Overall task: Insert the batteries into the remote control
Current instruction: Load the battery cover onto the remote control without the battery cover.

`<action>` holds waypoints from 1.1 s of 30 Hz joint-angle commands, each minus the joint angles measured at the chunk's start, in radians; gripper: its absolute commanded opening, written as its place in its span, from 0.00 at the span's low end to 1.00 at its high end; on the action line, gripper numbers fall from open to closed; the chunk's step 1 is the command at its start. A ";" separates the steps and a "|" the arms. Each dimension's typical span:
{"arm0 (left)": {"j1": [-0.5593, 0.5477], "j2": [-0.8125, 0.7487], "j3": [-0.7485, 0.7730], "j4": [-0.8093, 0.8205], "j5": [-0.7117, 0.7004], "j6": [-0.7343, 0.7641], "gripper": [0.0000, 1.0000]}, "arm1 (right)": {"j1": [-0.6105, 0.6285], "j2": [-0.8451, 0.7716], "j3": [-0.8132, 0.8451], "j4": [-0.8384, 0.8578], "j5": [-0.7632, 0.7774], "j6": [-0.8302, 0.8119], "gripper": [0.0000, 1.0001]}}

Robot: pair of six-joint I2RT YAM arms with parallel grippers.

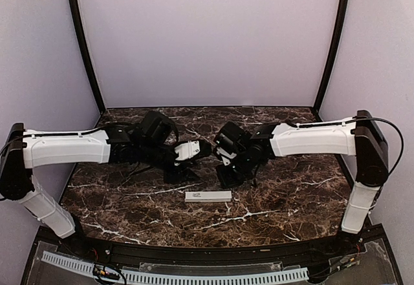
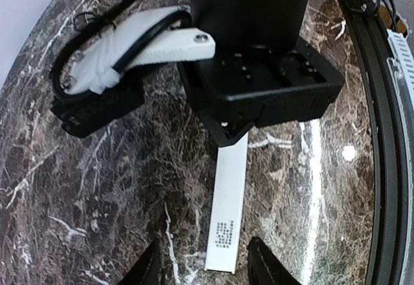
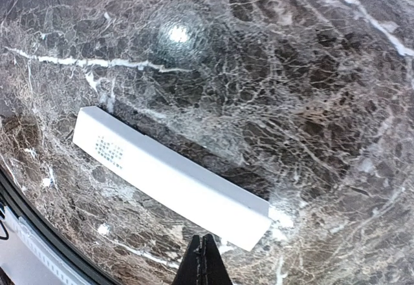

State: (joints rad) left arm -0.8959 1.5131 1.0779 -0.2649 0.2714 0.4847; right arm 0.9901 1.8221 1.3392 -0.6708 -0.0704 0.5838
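Observation:
A white bar with some thickness, the remote control [image 1: 207,196], lies flat on the marble table with small print at one end. No dark section or battery recess shows on it. The batteries are out of view. My left gripper [image 1: 181,170] is open; in the left wrist view its fingertips [image 2: 152,267] stand either side of the remote's [image 2: 229,201] printed end, above it. My right gripper [image 1: 225,175] is shut and empty. In the right wrist view the right gripper [image 3: 206,259] hangs just by the remote's [image 3: 168,175] plain end.
The dark marble table [image 1: 291,188] has a raised black rim along its near edge [image 1: 207,249]. The right gripper's black body [image 2: 259,84] shows in the left wrist view, over the remote's far end. Pale walls close in the back and sides.

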 commanded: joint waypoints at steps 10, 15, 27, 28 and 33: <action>0.003 0.087 -0.087 -0.075 -0.108 -0.148 0.32 | 0.010 0.104 0.001 0.057 -0.057 0.019 0.00; 0.003 0.069 -0.079 -0.081 -0.174 -0.256 0.21 | 0.009 0.051 0.033 0.029 -0.041 0.019 0.00; 0.003 0.082 -0.116 -0.180 -0.325 -0.599 0.10 | -0.005 0.047 0.018 -0.236 0.248 0.173 0.00; 0.003 0.101 -0.108 -0.182 -0.322 -0.603 0.09 | -0.003 0.068 0.025 -0.251 0.260 0.174 0.00; 0.003 0.140 -0.105 -0.175 -0.290 -0.641 0.08 | 0.017 0.149 0.055 -0.277 0.270 0.171 0.00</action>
State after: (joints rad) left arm -0.8944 1.6257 0.9703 -0.4084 -0.0303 -0.0914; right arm 0.9905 1.9167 1.3628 -0.8753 0.1440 0.7315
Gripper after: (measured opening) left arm 0.088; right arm 0.003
